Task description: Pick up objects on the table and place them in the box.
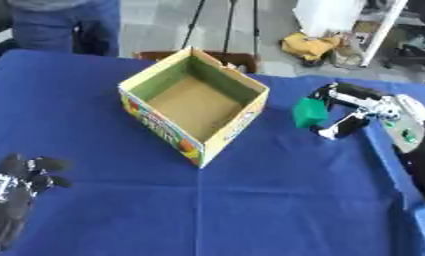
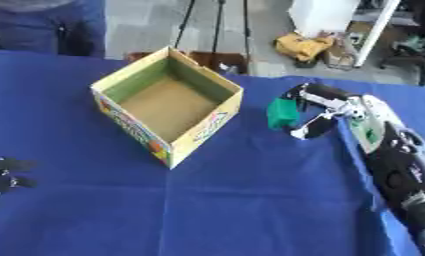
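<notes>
An open cardboard box (image 1: 217,136) with a yellow printed outside and a bare brown floor stands on the blue table, slightly left of the middle. My right hand (image 1: 351,107) is to the box's right, its fingers and thumb curled round a small green object (image 1: 308,113) held just above the cloth. My left hand (image 1: 14,187) rests at the lower left edge, fingers relaxed and pointing right, holding nothing.
A blue cloth (image 1: 250,200) covers the table. A person in blue trousers (image 1: 62,25) stands beyond the far left edge. Past the far edge are a tripod's legs, a yellow bag (image 1: 310,46) and a white board on the floor.
</notes>
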